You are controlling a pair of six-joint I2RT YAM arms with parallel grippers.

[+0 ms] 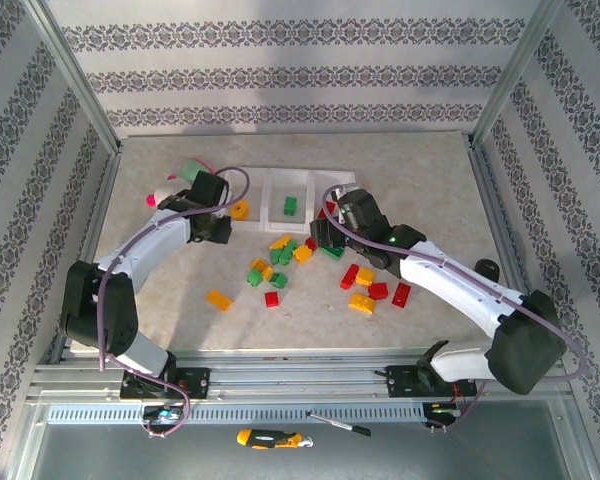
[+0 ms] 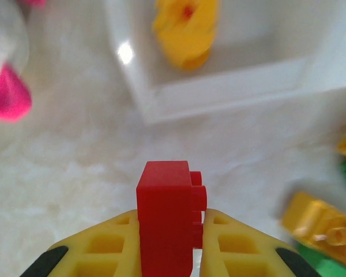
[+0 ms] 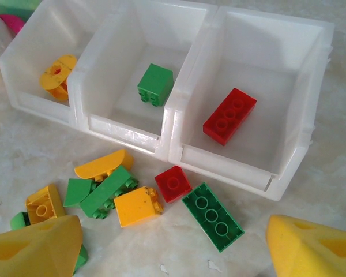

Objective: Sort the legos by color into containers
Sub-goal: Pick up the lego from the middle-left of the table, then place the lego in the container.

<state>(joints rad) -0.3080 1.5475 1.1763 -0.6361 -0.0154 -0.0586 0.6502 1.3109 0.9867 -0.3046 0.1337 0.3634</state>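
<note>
My left gripper (image 1: 220, 230) is shut on a red brick (image 2: 170, 213), held upright just short of the left bin (image 2: 219, 86), where a yellow-orange piece (image 2: 184, 29) lies. The three joined bins (image 1: 290, 200) stand at the back. The middle bin holds a green brick (image 3: 155, 85) and the right bin a long red brick (image 3: 229, 115). My right gripper (image 3: 173, 248) hangs open above loose legos before the bins: a small red brick (image 3: 173, 183), an upside-down green brick (image 3: 212, 215), a yellow one (image 3: 137, 206) and a green one (image 3: 106, 191).
More loose bricks lie mid-table: a yellow one (image 1: 218, 299), a red one (image 1: 272, 299) and a red-yellow cluster (image 1: 370, 285). The pink-white-green plush toy (image 1: 170, 190) sits left of the bins, close to my left arm. A screwdriver (image 1: 270, 438) rests on the front ledge.
</note>
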